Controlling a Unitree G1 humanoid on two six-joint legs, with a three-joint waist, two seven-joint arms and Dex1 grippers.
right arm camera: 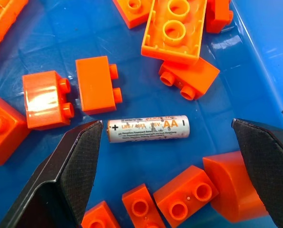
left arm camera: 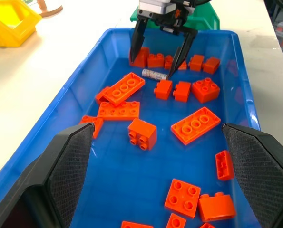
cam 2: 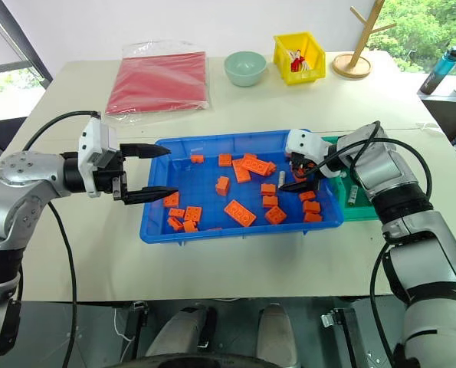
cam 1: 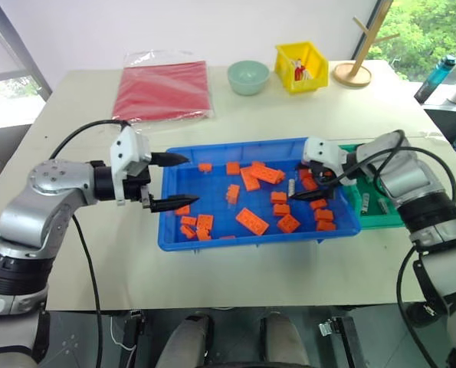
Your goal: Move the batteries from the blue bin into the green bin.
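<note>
Plainly "AA" on battery [right arm camera: 149, 128]

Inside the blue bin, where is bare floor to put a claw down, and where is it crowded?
In the blue bin, the floor is bare beside the left claw, between the near-left bricks and the middle ones. The right end, around the right claw and the battery, is crowded.

The battery [right arm camera: 149, 128] lying among the orange bricks carries printing along its side: a "+" sign at one end, a "–" sign at the other, and large orange letters "AA". A line of smaller print runs beside the letters, too fine to read.
</note>
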